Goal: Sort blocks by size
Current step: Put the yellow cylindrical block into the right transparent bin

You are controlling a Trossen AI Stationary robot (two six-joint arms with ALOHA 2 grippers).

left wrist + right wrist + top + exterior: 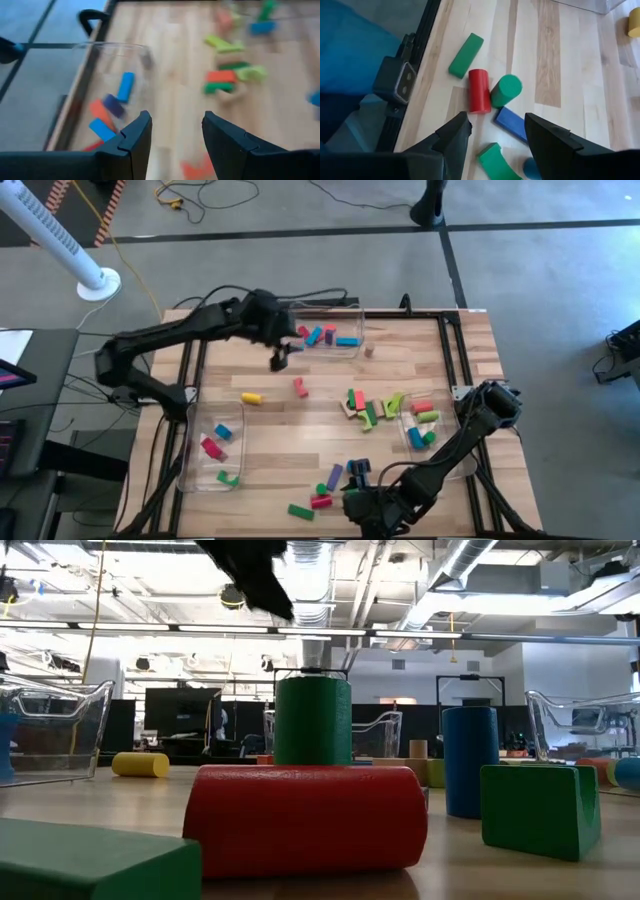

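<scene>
- The left hand (279, 360) hangs over the far half of the table (330, 435), just left of the far clear bin (330, 337); its fingers (137, 135) stand parted with nothing between them.
- That far bin holds several of the blocks: a blue bar (347, 341), a smaller blue piece (315, 336) and some red or pink ones.
- The right hand (357, 478) sits low over the near edge of the table, fingers (454, 132) apart and empty.
- Just beyond the right hand lie a red cylinder (479, 90) on its side, an upright green cylinder (506, 90) touching it, a green bar (465, 55), a blue bar (514, 123) and a green arch (495, 159).
- A yellow cylinder (251, 397) lies alone left of the table's middle, with a small red block (300, 387) to its right.
- A loose heap of green, red and tan blocks (372, 406) sits right of centre.
- The left bin (213, 448) holds a blue, a red and a green block; the right bin (425, 428) holds red, green and blue ones.
</scene>
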